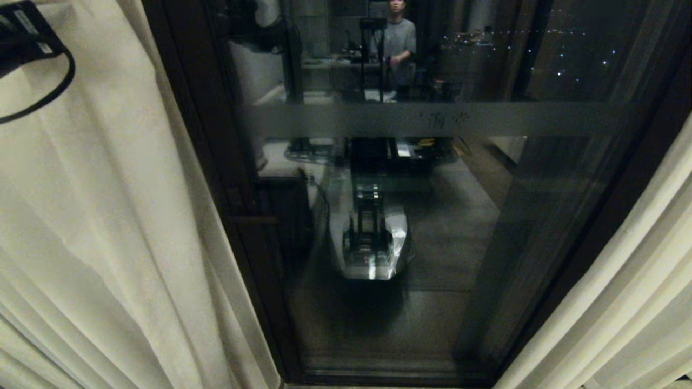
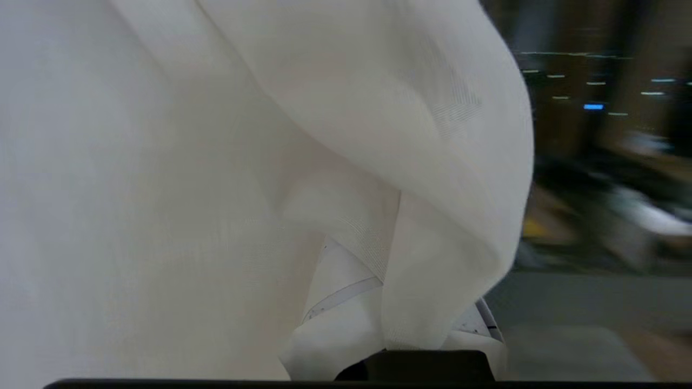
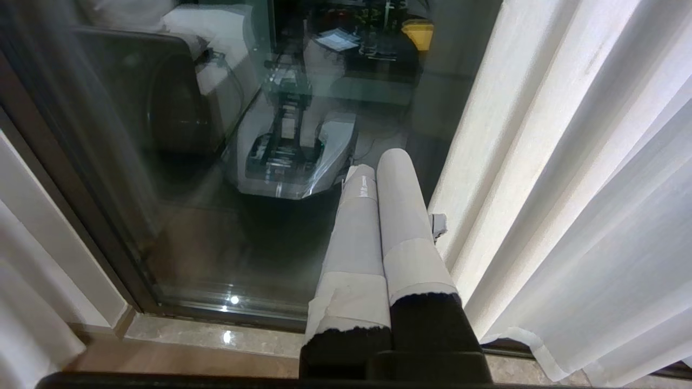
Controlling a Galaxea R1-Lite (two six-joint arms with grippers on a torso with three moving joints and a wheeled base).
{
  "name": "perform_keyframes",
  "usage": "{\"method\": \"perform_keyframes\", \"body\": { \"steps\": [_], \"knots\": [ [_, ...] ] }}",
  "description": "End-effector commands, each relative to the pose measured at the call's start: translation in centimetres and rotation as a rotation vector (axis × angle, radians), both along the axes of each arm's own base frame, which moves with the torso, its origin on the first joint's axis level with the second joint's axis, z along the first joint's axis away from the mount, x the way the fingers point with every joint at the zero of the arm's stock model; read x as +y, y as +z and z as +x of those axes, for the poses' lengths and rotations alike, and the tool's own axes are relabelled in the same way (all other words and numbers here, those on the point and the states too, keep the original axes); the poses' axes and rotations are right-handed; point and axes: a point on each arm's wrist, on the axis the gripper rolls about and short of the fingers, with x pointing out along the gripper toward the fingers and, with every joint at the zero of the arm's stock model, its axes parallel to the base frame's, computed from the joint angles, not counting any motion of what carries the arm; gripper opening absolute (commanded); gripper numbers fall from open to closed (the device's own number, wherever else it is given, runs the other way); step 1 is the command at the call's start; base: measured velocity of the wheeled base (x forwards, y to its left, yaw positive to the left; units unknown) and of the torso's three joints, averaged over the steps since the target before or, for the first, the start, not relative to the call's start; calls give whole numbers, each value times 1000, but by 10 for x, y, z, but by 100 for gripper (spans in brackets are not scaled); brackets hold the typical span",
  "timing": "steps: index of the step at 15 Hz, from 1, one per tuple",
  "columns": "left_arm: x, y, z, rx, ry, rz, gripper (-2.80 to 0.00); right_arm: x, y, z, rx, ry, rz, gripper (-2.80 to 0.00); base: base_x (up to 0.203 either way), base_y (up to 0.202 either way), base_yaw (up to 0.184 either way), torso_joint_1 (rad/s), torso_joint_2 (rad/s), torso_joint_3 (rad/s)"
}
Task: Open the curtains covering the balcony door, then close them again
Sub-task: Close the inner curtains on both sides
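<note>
Curtains (image 1: 97, 227) hang parted, cream panels at left and right (image 1: 621, 281) of the balcony door (image 1: 411, 227), whose dark glass is exposed between them. Left arm is raised high at far left; only its black housing and cable loop (image 1: 32, 59) show in the head view. Left gripper (image 2: 394, 302), seen in its wrist view, has white-wrapped fingers (image 2: 335, 302) pinched on a fold of thin sheer curtain. Right gripper (image 3: 378, 173) hangs low beside the right panel, taped fingers pressed together, holding nothing. Polished stone sill (image 3: 178, 346) runs below the frame. Glass reflects the robot base (image 1: 370, 243) and a standing person (image 1: 399, 43). Frosted band (image 1: 432, 120) carries faint writing, unreadable.
</note>
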Motion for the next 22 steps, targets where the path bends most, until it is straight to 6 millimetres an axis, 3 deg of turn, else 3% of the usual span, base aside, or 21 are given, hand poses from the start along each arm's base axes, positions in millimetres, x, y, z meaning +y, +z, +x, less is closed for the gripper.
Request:
{"method": "perform_keyframes", "body": {
  "steps": [1, 3, 8, 22],
  "knots": [
    [-28, 3, -7, -12, -90, -3, -280, 0, 0, 0, 0, 0, -1, -280, 0, 0, 0, 0, 0, 0],
    [-43, -3, -12, 5, -115, -13, -280, 0, 0, 0, 0, 0, -1, -280, 0, 0, 0, 0, 0, 0],
    [-53, -11, -26, 27, -150, -13, -280, 0, 0, 0, 2, 0, -1, -280, 0, 0, 0, 0, 0, 0],
    [-59, -12, -26, 31, -174, -13, -280, 0, 0, 0, 2, 0, -1, -280, 0, -6, 1, -1, 0, 0]
  ]
}}
